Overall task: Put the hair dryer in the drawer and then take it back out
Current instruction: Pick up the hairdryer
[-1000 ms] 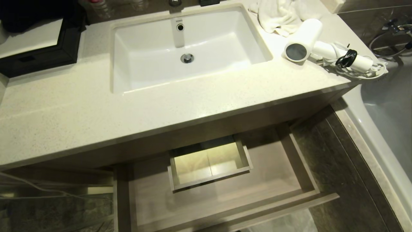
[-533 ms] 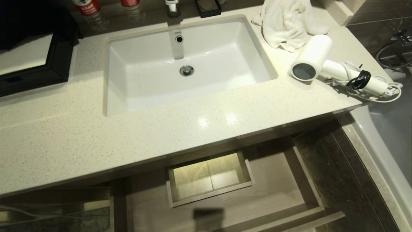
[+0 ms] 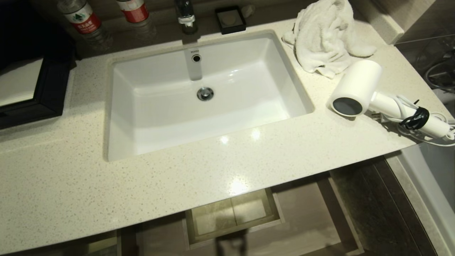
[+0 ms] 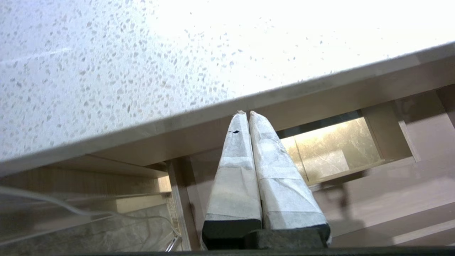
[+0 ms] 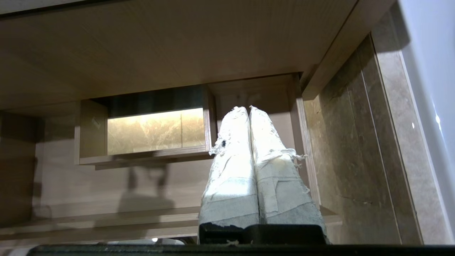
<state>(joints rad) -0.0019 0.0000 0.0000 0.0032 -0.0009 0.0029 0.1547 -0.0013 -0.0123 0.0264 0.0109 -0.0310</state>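
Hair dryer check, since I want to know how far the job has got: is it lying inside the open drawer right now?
No, the hair dryer lies on the countertop right of the sink, and the drawer holds nothing visible.

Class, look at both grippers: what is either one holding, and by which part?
Nothing. The left gripper and right gripper are shut on nothing; the hair dryer lies untouched on the countertop.

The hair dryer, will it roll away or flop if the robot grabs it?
The hair dryer has a round barrel lying on its side, so a push could roll it, though its handle probably stops it. Its smooth white shell may be slippery. The coiled cord, bound with a black tie, looks floppy and could dangle.
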